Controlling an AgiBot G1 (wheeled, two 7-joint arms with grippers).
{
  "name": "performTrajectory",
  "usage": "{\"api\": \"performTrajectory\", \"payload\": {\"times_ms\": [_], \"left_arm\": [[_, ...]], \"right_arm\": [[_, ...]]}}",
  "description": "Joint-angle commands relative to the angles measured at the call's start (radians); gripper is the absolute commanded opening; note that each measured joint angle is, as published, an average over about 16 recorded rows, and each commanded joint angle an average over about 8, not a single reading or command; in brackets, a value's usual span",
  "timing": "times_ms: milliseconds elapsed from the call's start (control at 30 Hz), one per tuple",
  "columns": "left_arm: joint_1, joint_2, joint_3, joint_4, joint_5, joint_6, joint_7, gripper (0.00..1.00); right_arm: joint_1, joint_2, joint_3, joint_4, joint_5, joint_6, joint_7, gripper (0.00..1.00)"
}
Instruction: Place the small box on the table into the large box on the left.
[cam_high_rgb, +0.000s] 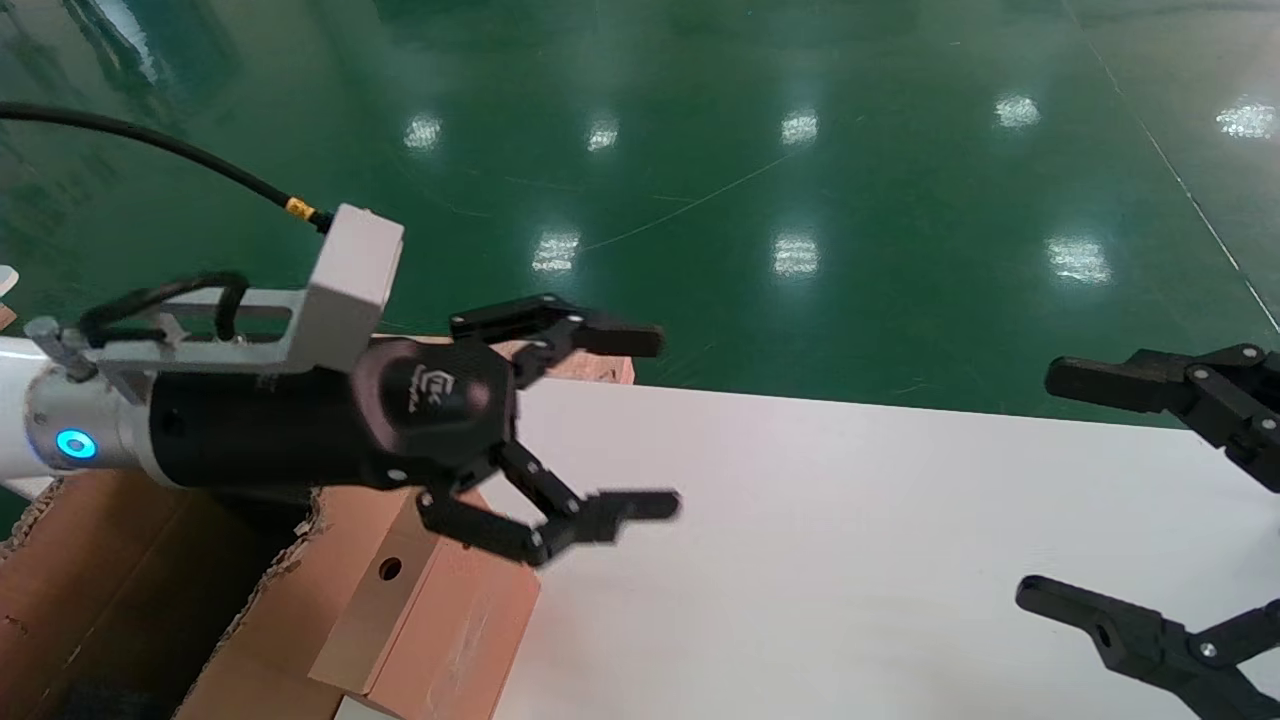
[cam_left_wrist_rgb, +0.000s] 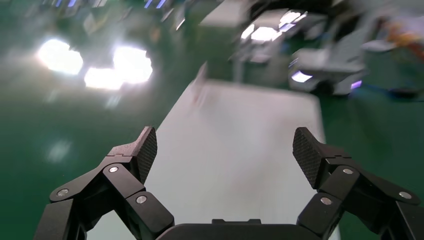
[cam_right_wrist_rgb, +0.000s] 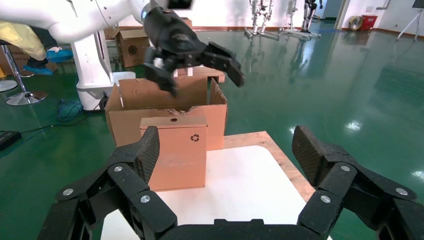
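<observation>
The small box (cam_high_rgb: 440, 610) is a closed brown carton with a round hole on top. It stands on the left end of the white table (cam_high_rgb: 850, 550). In the right wrist view its recycling symbol faces me on the small box (cam_right_wrist_rgb: 175, 150). Right behind it stands the large box (cam_right_wrist_rgb: 165, 97), open with ragged flaps. It shows at the lower left as the large box (cam_high_rgb: 100, 590). My left gripper (cam_high_rgb: 655, 422) hovers above the small box, open and empty, apart from it. My right gripper (cam_high_rgb: 1040, 485) is open over the table's right end.
A raw wooden board (cam_right_wrist_rgb: 282, 162) sticks out from under the table's far edge. Green glossy floor (cam_high_rgb: 800, 200) surrounds the table. A white robot stand and more cartons (cam_right_wrist_rgb: 132, 45) are behind the large box. The left wrist view shows bare tabletop (cam_left_wrist_rgb: 240, 125), green floor and blurred equipment.
</observation>
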Motion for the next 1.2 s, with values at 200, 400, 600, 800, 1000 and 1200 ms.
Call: {"api": "performTrajectory", "payload": {"times_ms": [200, 400, 600, 800, 1000, 1200], "left_arm": [[0.017, -0.135, 0.011, -0.038, 0.085, -0.088, -0.167, 1.00], [0.002, -0.191, 0.017, -0.042, 0.099, -0.053, -0.225, 1.00], [-0.006, -0.191, 0.020, -0.030, 0.100, -0.037, -0.226, 1.00], [-0.063, -0.164, 0.062, -0.024, 0.219, -0.040, -0.281, 1.00], [-0.265, -0.079, 0.144, -0.028, 0.483, -0.006, -0.430, 1.00], [-0.457, 0.013, 0.235, -0.024, 0.694, 0.109, -0.590, 1.00]], "right_arm": [[0.000, 0.000, 0.000, 0.000, 0.000, 0.000, 0.000, 0.00], [0.000, 0.000, 0.000, 0.000, 0.000, 0.000, 0.000, 0.00], [0.000, 0.000, 0.000, 0.000, 0.000, 0.000, 0.000, 0.00], [0.000, 0.000, 0.000, 0.000, 0.000, 0.000, 0.000, 0.00], [0.000, 0.000, 0.000, 0.000, 0.000, 0.000, 0.000, 0.00], [0.000, 0.000, 0.000, 0.000, 0.000, 0.000, 0.000, 0.00]]}}
